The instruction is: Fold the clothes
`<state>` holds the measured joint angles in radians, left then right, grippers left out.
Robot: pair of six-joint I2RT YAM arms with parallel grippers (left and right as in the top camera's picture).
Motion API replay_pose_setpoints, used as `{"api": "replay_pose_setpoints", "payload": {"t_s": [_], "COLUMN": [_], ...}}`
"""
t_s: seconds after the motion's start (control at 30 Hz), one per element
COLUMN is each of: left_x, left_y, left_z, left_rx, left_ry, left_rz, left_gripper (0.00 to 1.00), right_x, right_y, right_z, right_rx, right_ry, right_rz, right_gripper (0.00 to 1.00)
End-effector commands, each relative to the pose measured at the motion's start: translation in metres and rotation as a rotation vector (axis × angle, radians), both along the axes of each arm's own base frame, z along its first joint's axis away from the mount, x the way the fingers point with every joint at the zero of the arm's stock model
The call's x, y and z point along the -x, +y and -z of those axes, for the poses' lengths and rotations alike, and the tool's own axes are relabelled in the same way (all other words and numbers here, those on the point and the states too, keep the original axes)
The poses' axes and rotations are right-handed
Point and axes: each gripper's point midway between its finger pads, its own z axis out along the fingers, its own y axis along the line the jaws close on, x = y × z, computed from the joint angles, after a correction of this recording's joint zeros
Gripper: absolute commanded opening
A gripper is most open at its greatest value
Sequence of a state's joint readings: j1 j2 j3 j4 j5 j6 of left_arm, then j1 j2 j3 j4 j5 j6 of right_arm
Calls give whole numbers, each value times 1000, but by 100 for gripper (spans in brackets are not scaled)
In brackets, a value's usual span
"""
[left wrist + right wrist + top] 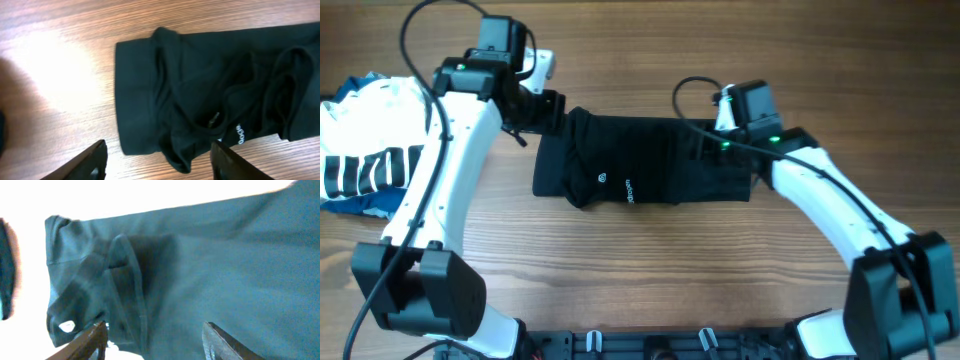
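The black T-shirt [650, 165] lies folded into a long band across the middle of the wooden table, its small white logo [628, 190] near the front edge. My left gripper [548, 108] is open and empty above the shirt's left end. In the left wrist view the shirt [200, 95] lies ahead of the open jaws [157, 162], with a bunched fold near them. My right gripper [705, 140] is open over the shirt's right part. In the right wrist view the fabric [200, 270] fills the frame between the open jaws [155, 342].
A white garment with black stripes [370, 150] lies over a blue garment [365, 205] at the table's left edge. Bare wood table [650, 270] lies in front of the shirt.
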<state>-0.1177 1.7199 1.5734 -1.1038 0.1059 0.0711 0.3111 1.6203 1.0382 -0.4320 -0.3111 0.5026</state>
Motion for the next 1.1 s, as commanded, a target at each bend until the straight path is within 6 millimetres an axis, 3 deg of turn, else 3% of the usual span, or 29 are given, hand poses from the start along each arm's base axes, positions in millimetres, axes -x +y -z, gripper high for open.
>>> {"api": "replay_pose_setpoints", "payload": {"t_s": [0.0,0.1,0.2,0.43,0.63,0.87,0.97,1.03,1.07], "left_x": [11,25,33,44,40,40,44,41,38], "left_y": [25,10,8,-6,-41,-56,-72,-77,-76], "left_z": [15,46,84,154,161,157,155,157,159], "left_rx": [57,220,245,325,502,531,533,507,480], "left_ry": [58,127,139,197,218,203,181,162,148], "left_rz": [-128,-120,-120,-103,-27,26,134,154,159], "left_gripper": [77,91,98,100,100,99,86,63,46], "right_x": [-9,-4,-3,-3,-3,-3,-4,-3,-3], "right_y": [-50,-68,-71,-71,-70,-70,-70,-70,-70], "right_z": [-23,-16,-16,-16,-16,-16,-16,-16,-16], "right_rx": [38,62,71,71,67,68,67,68,68], "right_ry": [-41,-1,-2,-1,0,-3,-3,-2,-2], "right_rz": [82,100,93,92,91,91,91,91,91], "right_gripper": [57,59,60,61,62,61,61,61,61]}}
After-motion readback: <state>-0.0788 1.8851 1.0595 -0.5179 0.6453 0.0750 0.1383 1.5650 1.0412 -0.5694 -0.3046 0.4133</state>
